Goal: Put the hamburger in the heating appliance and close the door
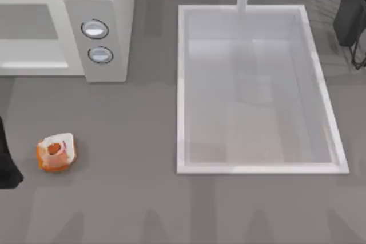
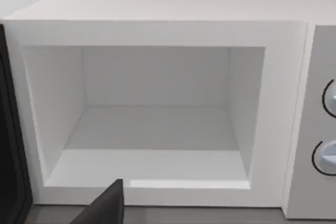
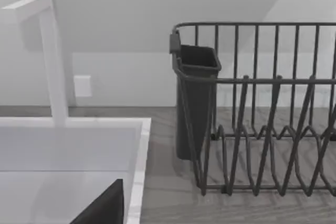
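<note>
Orange-bunned, with a white patch and a red middle, the hamburger sits on the grey table near the left edge, well in front of the microwave and untouched. A dark piece of the left arm shows at the table's left edge just beside the hamburger; whether the left gripper is open or closed cannot be told, as just a dark corner of it shows in the left wrist view. That wrist camera faces straight into the microwave's open white cavity, with the dark edge of the swung-out door at one side and two round knobs on the panel. The right arm is parked at the far right by the dark wire dish rack; its gripper also gives no sign of open or closed. A big white sink with a white tap fills the table's middle and right, against a pale wall.
</note>
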